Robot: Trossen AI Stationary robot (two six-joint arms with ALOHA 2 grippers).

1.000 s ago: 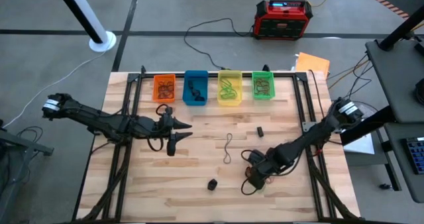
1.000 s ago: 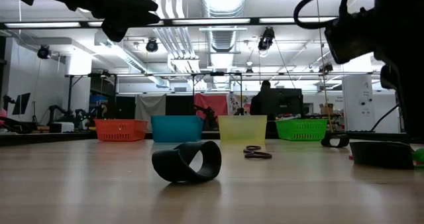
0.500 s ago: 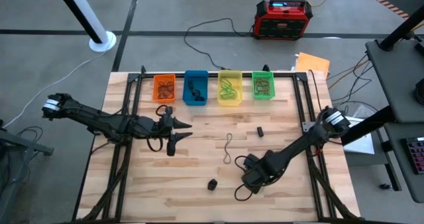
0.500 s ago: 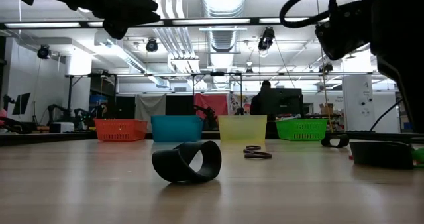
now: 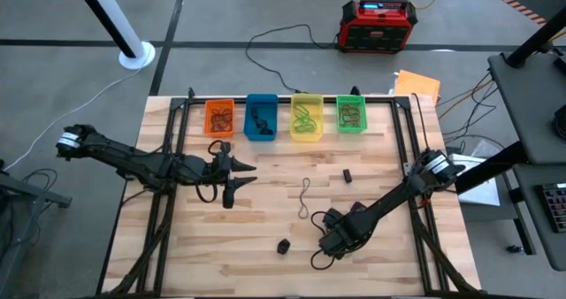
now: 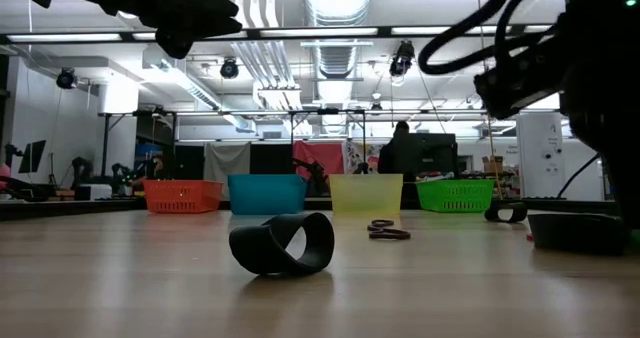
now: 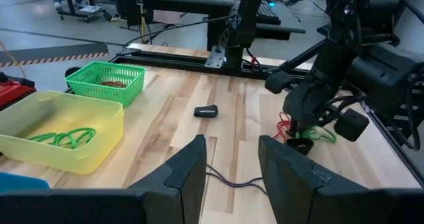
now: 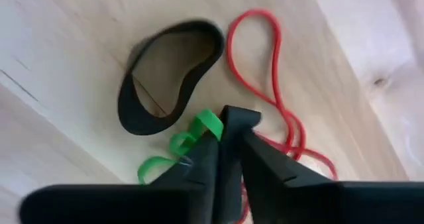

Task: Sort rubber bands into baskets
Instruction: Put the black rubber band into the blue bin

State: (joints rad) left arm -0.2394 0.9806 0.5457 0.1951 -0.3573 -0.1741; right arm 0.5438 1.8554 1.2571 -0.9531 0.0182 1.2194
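1. While the left hand [image 5: 237, 177] is hanging over the worktop [image 5: 265, 246] in front of the orange basket [image 5: 218, 118], its fingers [image 7: 189, 174] are standing apart with nothing between them, and a thin dark rubber band [image 5: 305, 195] is lying stretched lengthwise just beyond them, toward the middle of the worktop.
2. Going rightward, a black loop [image 5: 283, 245] is lying alone near the front edge, and a small black piece [image 5: 348, 175] is sitting nearer the baskets.
3. The right hand [image 5: 329, 237] is pressing down at a small pile right of centre, so it is by far the nearer arm; its fingers [image 8: 218, 161] are drawn nearly together, pinching a green rubber band [image 8: 192, 134] directly at the tips, with a wide black rubber band [image 8: 169, 75] just beside it and a red rubber band [image 8: 271, 98] looping away on the other side.
4. Along the far edge, the orange basket is holding brown-orange bands, the blue basket [image 5: 260, 116] dark ones, the yellow basket [image 5: 307, 118] green loops, and the green basket [image 5: 350, 114] reddish ones.
5. Judging by that, the pinched green band is probably heading for the yellow basket, well apart from the pile.
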